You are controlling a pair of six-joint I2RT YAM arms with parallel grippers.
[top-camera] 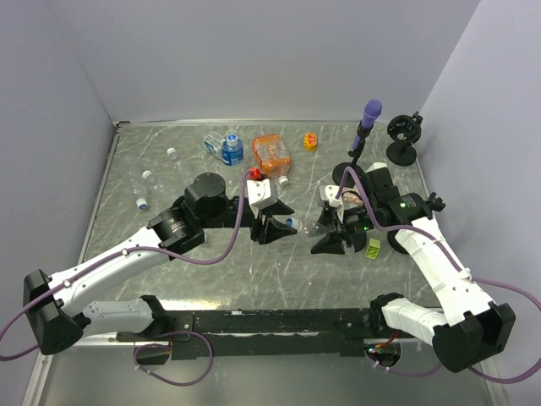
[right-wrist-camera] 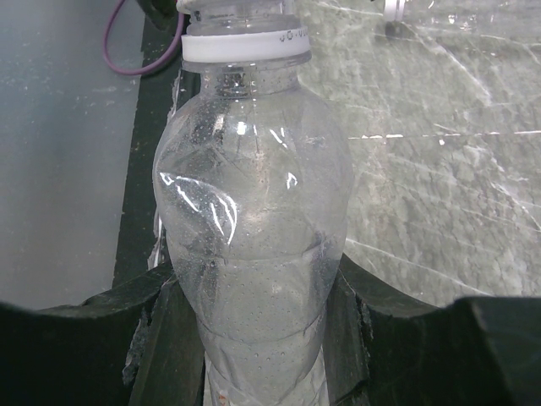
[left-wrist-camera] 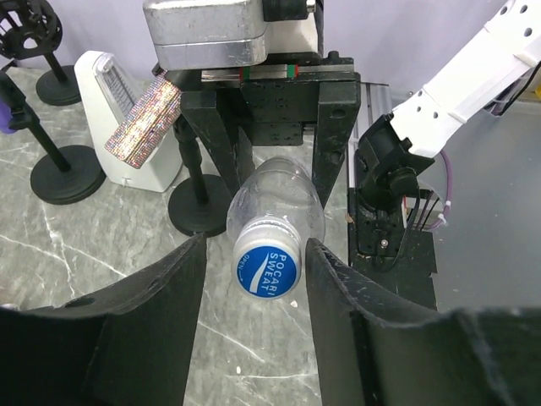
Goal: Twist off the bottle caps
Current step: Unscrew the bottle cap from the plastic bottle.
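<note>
A clear plastic bottle (right-wrist-camera: pixel 254 211) is held level between my two grippers (top-camera: pixel 309 227). My right gripper (right-wrist-camera: pixel 254 283) is shut on its body; its white neck ring (right-wrist-camera: pixel 245 46) shows at the top of the right wrist view, and the cap is cut off there. In the left wrist view the bottle's blue cap (left-wrist-camera: pixel 269 271) points at the camera. My left gripper (left-wrist-camera: pixel 255 247) is open, with one finger on each side of the cap and a small gap on both sides. In the top view the left gripper (top-camera: pixel 277 227) faces the right gripper (top-camera: pixel 328 230) mid-table.
Several more clear bottles lie at the back left (top-camera: pixel 148 179), one with a blue label (top-camera: pixel 230 150). An orange container (top-camera: pixel 271 150) and a yellow piece (top-camera: pixel 311 141) sit behind. A purple-topped black stand (top-camera: pixel 368 118) and another black stand (top-camera: pixel 404 137) are at the back right.
</note>
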